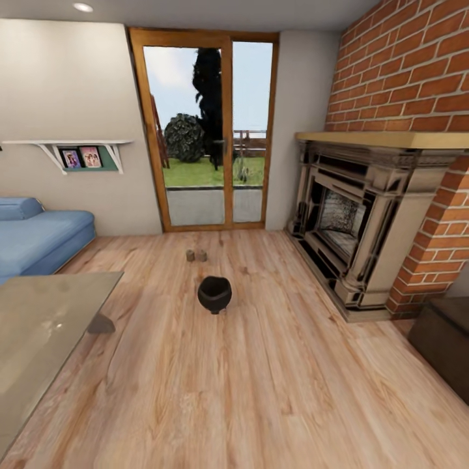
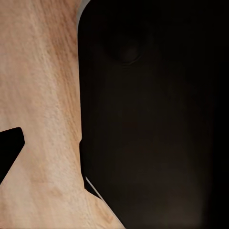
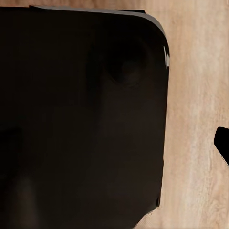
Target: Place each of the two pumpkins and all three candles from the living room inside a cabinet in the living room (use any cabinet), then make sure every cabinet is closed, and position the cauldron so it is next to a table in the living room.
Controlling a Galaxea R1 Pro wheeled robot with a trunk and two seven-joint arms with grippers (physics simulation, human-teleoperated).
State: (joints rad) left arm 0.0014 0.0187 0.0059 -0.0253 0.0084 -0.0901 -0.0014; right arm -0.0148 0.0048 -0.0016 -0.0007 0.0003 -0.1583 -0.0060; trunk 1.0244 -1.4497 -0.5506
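Neither pincer's state could be told: the left wrist view gave a large rounded black panel [image 2: 152, 119] over light wood plank floor [image 2: 38, 95], with one black corner [image 2: 8, 150] poking in at the frame's edge, and the right wrist view gave much the same, a big dark rounded slab [image 3: 81, 119] above pale planks [image 3: 198, 119]. Whether those dark shapes belonged to the robot or to its fingers was unclear.

From the head view, a small round black cauldron [image 1: 215, 294] sat on the plank floor [image 1: 273, 391] in the open middle of the living room, well apart from the glass-topped table [image 1: 45, 326] at the left, whose near corner reached toward it. Beyond the cauldron, nearer the wood-framed glass patio door [image 1: 205, 130], two short stubby brownish candles [image 1: 196, 255] stood just beside each other on the floor. A blue sofa [image 1: 39, 234] lay against the left wall under a white shelf [image 1: 65, 144] bearing two small framed pictures. A red brick fireplace [image 1: 404, 78] with a tan mantel and stone surround occupied the right wall, and a dark brown low unit [image 1: 446, 345] showed at the right edge
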